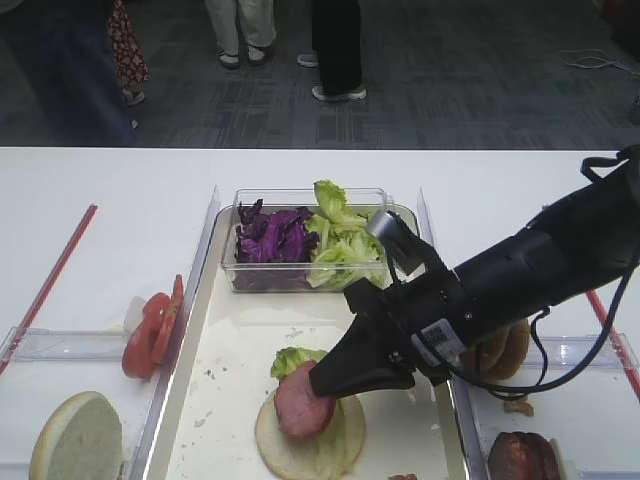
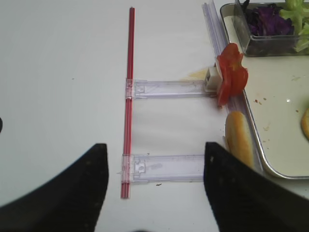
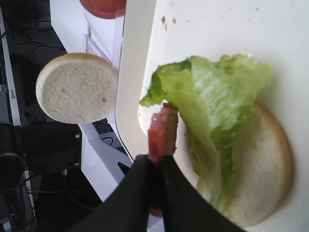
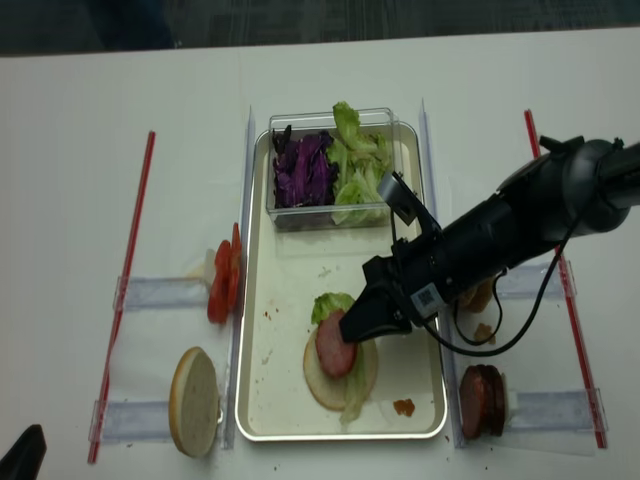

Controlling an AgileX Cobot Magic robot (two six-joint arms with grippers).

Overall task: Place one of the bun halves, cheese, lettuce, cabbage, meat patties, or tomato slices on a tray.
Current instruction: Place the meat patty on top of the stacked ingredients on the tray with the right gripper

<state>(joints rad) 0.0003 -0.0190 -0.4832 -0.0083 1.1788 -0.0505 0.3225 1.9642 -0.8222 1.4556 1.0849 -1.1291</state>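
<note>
White table (image 4: 80, 150) fills both overhead views; dark carpet and standing people's legs (image 1: 335, 50) along the top edge of the first overhead view. Tray (image 4: 262, 300) runs vertically at frame centre, silver rim, cream liner; bare liner on its left half and mid strip, and lower right corner mostly free. Clear tub (image 4: 335, 215) at tray's upper end holds cabbage (image 4: 303, 170) left, lettuce (image 4: 358, 165) right. Red rods (image 4: 125, 290) flank the far left and right of the table, with clear holders between rods and tray.

Right arm (image 4: 530, 225) reaches in from the right edge, angled down-left across the tray rim. Right gripper (image 4: 350, 335) is clamped on a meat patty (image 4: 333, 352), held edge-on over the lettuce-topped bun half (image 4: 335, 385) at lower centre of tray. More patties (image 4: 480, 400) lower right, tomato slices (image 4: 222, 285) left of tray, second bun half (image 4: 195, 400) lower left.

Left gripper (image 2: 154, 188) in its wrist view: fingers wide apart, nothing between, over bare table.
</note>
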